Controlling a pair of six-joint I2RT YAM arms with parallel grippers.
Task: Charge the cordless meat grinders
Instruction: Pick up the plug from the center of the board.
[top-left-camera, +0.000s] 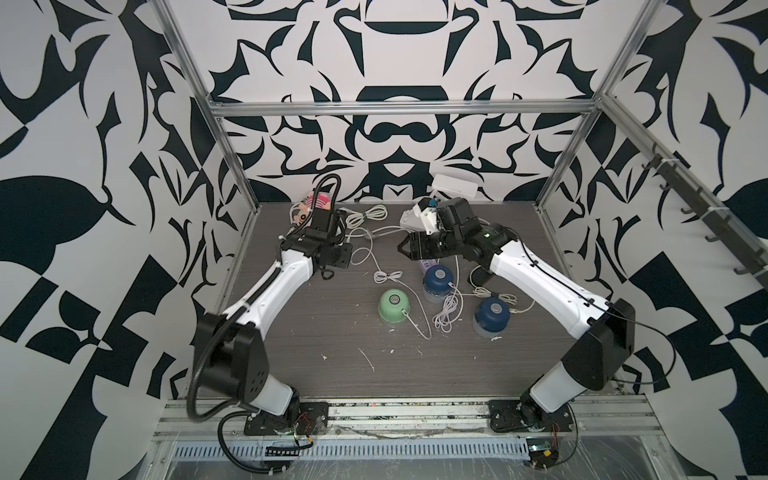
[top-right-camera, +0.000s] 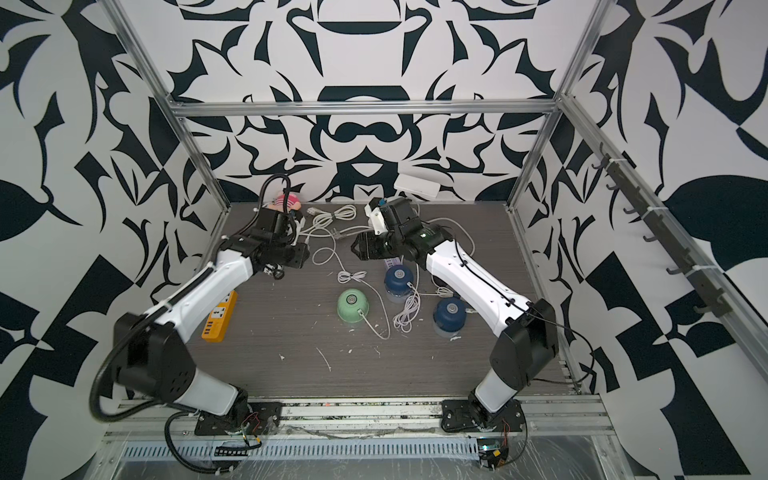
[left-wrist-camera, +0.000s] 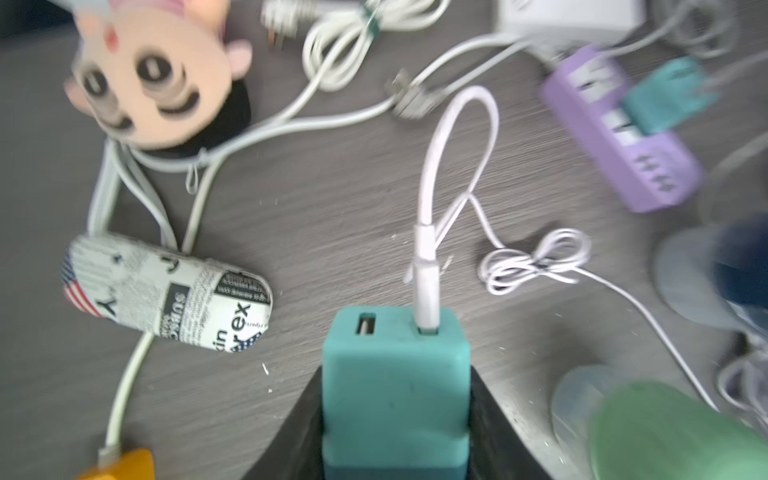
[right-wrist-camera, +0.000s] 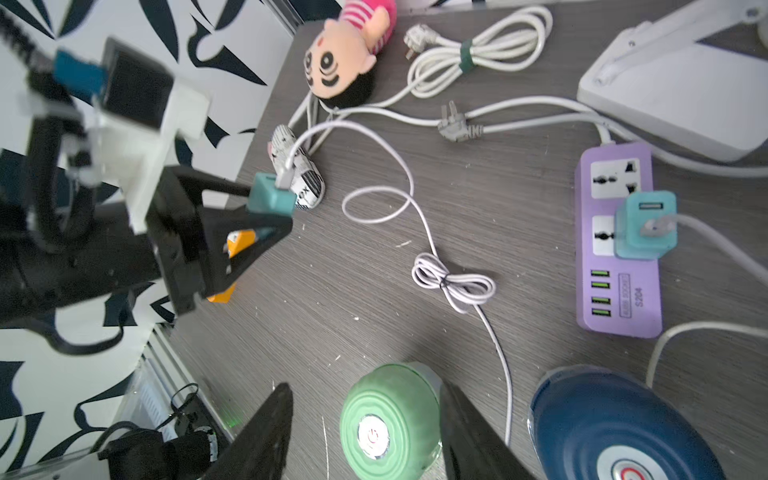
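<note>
right now the left gripper (right-wrist-camera: 270, 210) is clenched on a small teal cube plug adapter (left-wrist-camera: 395, 386), with a thin white usb cable (left-wrist-camera: 428, 266) plugged into its face, near the left edge of the grey wood-grain table (top-left-camera: 332, 374). the right gripper (top-left-camera: 400, 249) hangs with jaws apart and empty, close by the purple power strip (right-wrist-camera: 615, 291). the mint green dome-topped grinder (top-left-camera: 394, 306) stands mid-table. the first navy blue grinder (top-left-camera: 438, 280) sits just by the strip, and the second navy blue grinder (top-left-camera: 492, 313) stands further right, among loose white cords.
</note>
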